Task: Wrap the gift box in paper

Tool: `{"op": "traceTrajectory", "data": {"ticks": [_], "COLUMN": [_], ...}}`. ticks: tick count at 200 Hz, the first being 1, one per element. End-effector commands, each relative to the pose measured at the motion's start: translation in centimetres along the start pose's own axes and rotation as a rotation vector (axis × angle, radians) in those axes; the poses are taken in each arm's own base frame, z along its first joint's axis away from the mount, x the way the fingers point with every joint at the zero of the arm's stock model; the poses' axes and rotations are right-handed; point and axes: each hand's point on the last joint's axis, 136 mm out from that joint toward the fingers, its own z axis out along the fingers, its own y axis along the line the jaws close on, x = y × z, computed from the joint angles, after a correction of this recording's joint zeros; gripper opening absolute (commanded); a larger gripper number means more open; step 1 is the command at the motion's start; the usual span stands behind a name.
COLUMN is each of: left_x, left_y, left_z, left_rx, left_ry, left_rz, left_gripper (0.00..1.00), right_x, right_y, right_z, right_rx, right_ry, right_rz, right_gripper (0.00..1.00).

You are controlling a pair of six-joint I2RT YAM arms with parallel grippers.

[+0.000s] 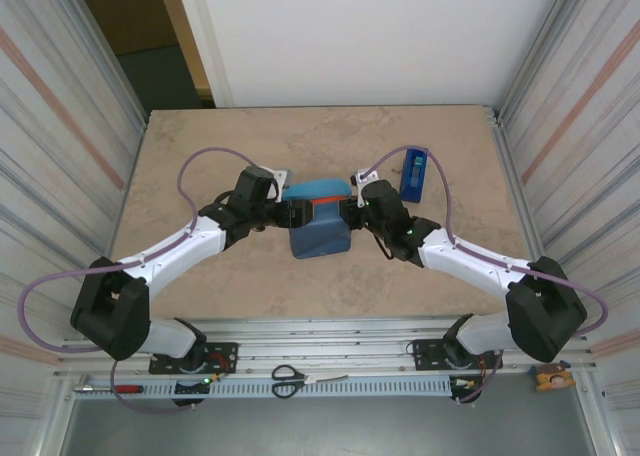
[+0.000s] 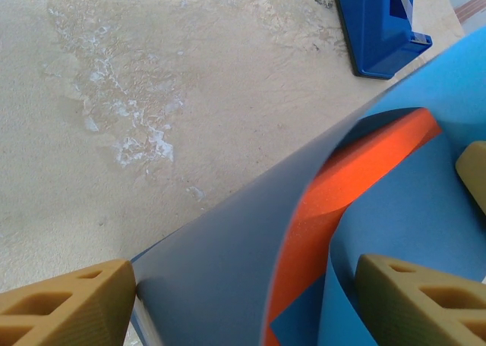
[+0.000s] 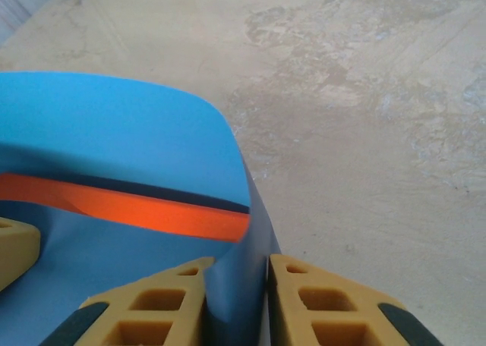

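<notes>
The gift box lies mid-table with the paper folded up around it, so just a strip of orange shows. My left gripper is at its left end. In the left wrist view its fingers stand wide apart, either side of the curled paper and the orange box, and press on the paper. My right gripper is at the right end. In the right wrist view, that gripper is shut on a fold of paper beside the orange box edge.
A blue tape dispenser stands to the back right of the box, also at the top of the left wrist view. Scissors lie on the rail below the table's near edge. Metal walls close both sides.
</notes>
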Motion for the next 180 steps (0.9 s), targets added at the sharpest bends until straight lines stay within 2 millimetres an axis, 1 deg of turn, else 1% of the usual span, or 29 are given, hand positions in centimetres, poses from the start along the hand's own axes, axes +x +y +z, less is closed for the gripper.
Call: {"op": "traceTrajectory", "data": {"ticks": [1,24,47,78,92,103,113,127,138,149,159,164,180], "left_x": [2.3,2.4,2.4,2.4,2.4,2.4,2.4,2.5,2.4,2.4,2.4,2.4,2.4], "left_y": [0.9,1.0,0.9,1.0,0.9,0.9,0.9,0.9,0.9,0.8,0.8,0.8,0.8], "left_z": [0.1,0.1,0.1,0.2,0.2,0.2,0.2,0.2,0.2,0.2,0.2,0.2,0.1], "left_rx": [-0.04,-0.042,-0.041,-0.04,-0.037,-0.036,-0.037,-0.037,-0.035,-0.032,-0.034,-0.034,-0.034], "left_ry": [0.077,0.078,0.079,0.079,0.081,0.08,0.08,0.081,0.082,0.08,0.08,0.081,0.079], "left_rz": [-0.005,-0.005,-0.004,-0.006,-0.005,-0.006,-0.006,-0.007,-0.007,-0.007,-0.007,-0.007,-0.007], "left_gripper": [0.76,0.76,0.76,0.76,0.76,0.76,0.76,0.76,0.76,0.76,0.76,0.76,0.76], "right_x": [-1.1,-0.7,-0.3,0.1,0.3,0.3,0.3,0.2,0.1,0.0,-0.2,-0.2,-0.4], "right_y": [-0.4,-0.9,-1.0,-1.0,-1.1,-1.0,-0.9,-0.6,-0.5,-0.4,-0.3,-0.3,-0.2], "right_z": [-0.7,-1.1,-1.5,-1.6,-1.5,-1.3,-1.1,-0.9,-0.8,-0.7,-0.7,-0.7,-0.7], "right_rx": [0.075,0.106,0.095,0.089,0.089,0.087,0.082,0.078,0.074,0.073,0.069,0.069,0.066], "right_ry": [-0.017,-0.013,-0.016,-0.012,-0.006,0.0,0.004,0.008,0.009,0.008,0.004,0.005,0.001], "right_rz": [-0.031,-0.045,-0.032,-0.03,-0.03,-0.032,-0.035,-0.038,-0.038,-0.035,-0.033,-0.032,-0.026], "right_gripper": [0.29,0.28,0.27,0.22,0.18,0.17,0.12,0.11,0.05,0.02,0.02,0.0,0.0]}}
